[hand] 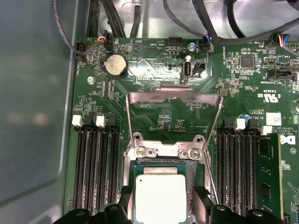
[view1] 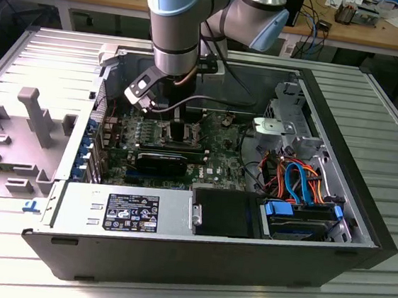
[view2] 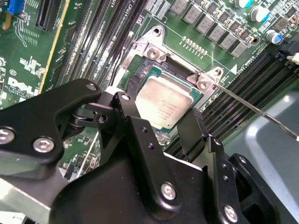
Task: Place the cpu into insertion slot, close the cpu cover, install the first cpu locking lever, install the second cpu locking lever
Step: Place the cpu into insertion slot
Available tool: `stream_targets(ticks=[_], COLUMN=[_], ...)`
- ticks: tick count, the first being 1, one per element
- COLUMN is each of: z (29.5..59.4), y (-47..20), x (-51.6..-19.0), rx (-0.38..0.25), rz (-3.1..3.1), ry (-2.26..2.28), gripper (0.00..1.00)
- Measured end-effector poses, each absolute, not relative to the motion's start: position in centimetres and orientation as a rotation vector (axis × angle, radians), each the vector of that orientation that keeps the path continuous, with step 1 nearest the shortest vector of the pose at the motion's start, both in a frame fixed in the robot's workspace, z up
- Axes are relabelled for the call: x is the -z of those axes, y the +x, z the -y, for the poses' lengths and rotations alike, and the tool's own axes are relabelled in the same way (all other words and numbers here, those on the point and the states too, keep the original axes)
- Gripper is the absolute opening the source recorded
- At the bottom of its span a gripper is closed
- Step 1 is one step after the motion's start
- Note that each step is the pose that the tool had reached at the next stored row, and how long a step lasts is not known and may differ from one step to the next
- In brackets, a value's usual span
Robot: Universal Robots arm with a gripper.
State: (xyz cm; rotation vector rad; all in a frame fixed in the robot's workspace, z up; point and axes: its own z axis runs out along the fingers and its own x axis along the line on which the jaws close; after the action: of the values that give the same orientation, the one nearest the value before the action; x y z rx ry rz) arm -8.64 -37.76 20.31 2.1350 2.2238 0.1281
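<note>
Chip (hand: 160,198) sits in socket (hand: 163,148) between 2 jaws; clamped or just clear, cannot tell. Cover (hand: 174,95) raised open beyond.

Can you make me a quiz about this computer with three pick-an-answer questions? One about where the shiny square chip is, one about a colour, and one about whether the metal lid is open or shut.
1. Where is the cpu?
A) on the blue cables
B) at the insertion slot
C) on the grey tray outside the case

2. What colour is the circuit board?
A) green
B) red
C) yellow

3. How is the cpu cover?
A) shut over the cpu
B) taken out of the case
C) swung open

Answers:
1 B: in the first wrist view the cpu lies within the slot's silver rim.
2 A: the board is green all around the slot.
3 C: the cover is tipped back off the cpu, and the board shows through its window.
</note>
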Motion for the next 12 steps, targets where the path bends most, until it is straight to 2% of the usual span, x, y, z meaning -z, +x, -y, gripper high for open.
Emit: stream_targets(ticks=[12], z=[38.39], y=[-8.53], x=[-20.42], rx=[-0.125], rz=[-2.227], ry=[2.138], gripper=[0.62])
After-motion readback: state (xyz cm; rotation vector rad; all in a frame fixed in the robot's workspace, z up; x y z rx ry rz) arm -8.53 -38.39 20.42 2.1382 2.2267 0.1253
